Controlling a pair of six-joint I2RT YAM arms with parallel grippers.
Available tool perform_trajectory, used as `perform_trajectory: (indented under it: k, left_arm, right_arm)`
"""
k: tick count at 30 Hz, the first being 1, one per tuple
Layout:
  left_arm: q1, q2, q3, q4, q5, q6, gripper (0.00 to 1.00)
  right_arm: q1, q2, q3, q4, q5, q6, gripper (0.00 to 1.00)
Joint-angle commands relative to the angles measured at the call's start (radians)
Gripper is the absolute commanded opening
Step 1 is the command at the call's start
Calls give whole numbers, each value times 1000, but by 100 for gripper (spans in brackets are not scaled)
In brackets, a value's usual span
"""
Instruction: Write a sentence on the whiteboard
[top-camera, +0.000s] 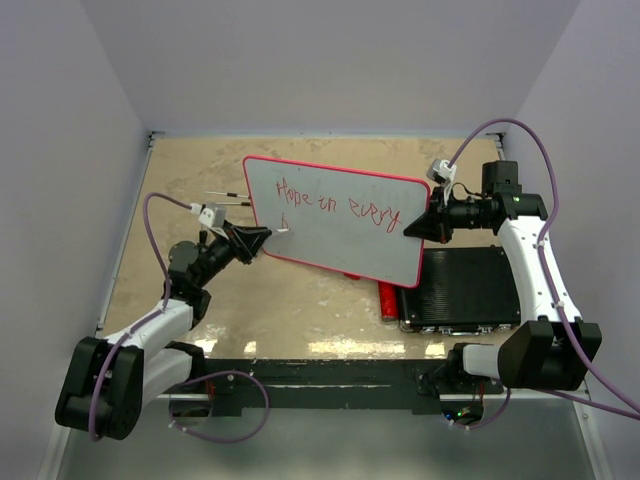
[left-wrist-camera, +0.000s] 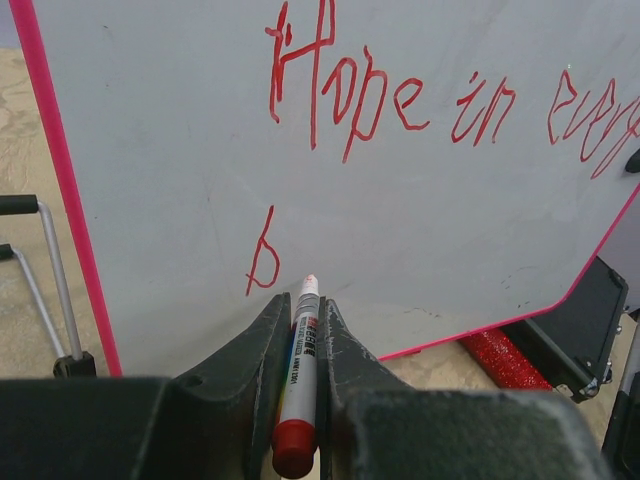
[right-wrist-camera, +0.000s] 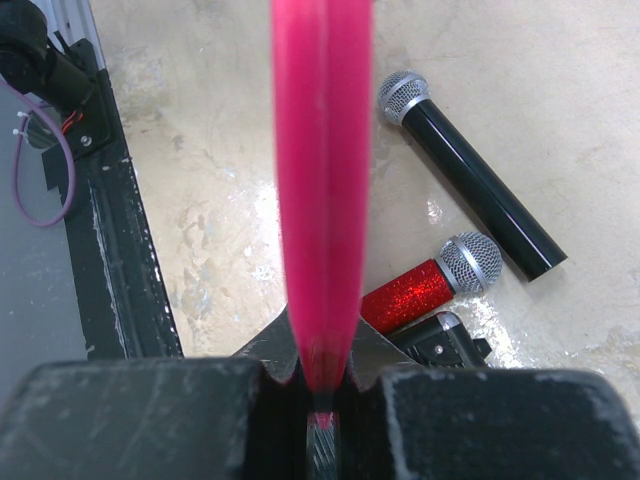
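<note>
Left wrist view: marker (left-wrist-camera: 298, 370) is clenched in L tool (left-wrist-camera: 301, 306), tip at whiteboard (left-wrist-camera: 180, 120) near red sentence (left-wrist-camera: 400, 95). Whiteboard edge is clamped by R tool (right-wrist-camera: 320, 365).

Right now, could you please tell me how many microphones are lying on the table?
2. The black microphone lies on the tabletop under the whiteboard; the red glitter microphone lies nearer the black case. More may hide beneath the board.

Red-framed whiteboard (top-camera: 340, 250) tilted up, its edge clamped in the right gripper (top-camera: 412, 227). The red sentence (left-wrist-camera: 345, 95) reads "Hope in every", with a lone "b" just up-left of the marker (left-wrist-camera: 300, 370) tip.
</note>
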Motion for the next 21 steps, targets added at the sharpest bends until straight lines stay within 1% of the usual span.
perform_trajectory:
  k: [1, 8, 21]
  left_arm:
    - [5, 44, 45, 94, 9, -29, 0]
    - [5, 74, 53, 130, -2, -38, 0]
    - [7, 57, 59, 111, -32, -20, 0]
  right_arm:
    - [9, -27, 8, 16, -5, -24, 0]
    - [9, -26, 8, 17, -5, -22, 0]
    - [8, -31, 5, 20, -5, -21, 0]
